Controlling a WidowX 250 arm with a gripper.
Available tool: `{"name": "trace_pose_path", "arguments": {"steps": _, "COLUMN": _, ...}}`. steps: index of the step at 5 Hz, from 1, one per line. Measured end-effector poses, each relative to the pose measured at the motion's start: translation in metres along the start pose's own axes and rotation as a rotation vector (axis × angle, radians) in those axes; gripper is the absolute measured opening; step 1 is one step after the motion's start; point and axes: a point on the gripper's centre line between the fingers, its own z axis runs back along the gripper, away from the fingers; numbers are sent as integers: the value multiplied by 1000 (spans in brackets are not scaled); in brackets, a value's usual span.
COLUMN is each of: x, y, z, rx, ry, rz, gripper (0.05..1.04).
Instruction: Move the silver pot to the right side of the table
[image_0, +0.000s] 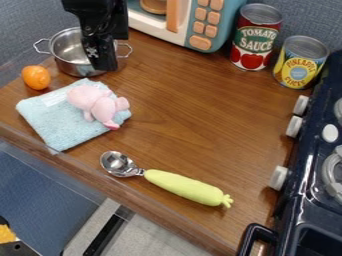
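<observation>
Wooden table (194, 110): spread across the middle of the view;
Dark stove (304, 185): placed along the right edge;
Toy microwave (224, 22): set at the back; peach buttons are mounted on its teal panel;
Blue cloth (63, 131): laid flat at the left;
Silver pot (65, 49): stood upright at the table's back left, behind the cloth;
Gripper (103, 66): held over the pot's right part; a small white emblem is borne on its black side; how it is set, or whether the rim is clamped, cannot be told;
Metal scoop (184, 186): laid near the front edge; its handle is green;
Red can (253, 44): lettered label, tomatoes pictured;
Yellow can (298, 69): lettered label, placed beside it;
Pink toy (101, 104): rested on the cloth;
Orange fruit (36, 77): placed near the pot.
</observation>
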Motion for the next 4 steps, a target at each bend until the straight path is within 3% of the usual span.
{"name": "trace_pose_path", "arguments": {"steps": 2, "x": 13, "y": -11, "z": -19, "rx": 44, "ry": -12, "rz": 75, "gripper": 1001}}
{"name": "trace_pose_path", "arguments": {"steps": 3, "x": 29, "y": -30, "z": -28, "rx": 26, "ry": -14, "rz": 142, "gripper": 1001}}
{"name": "trace_pose_path", "arguments": {"steps": 4, "x": 41, "y": -47, "z": -35, "rx": 1, "ry": -47, "rz": 181, "gripper": 1001}}
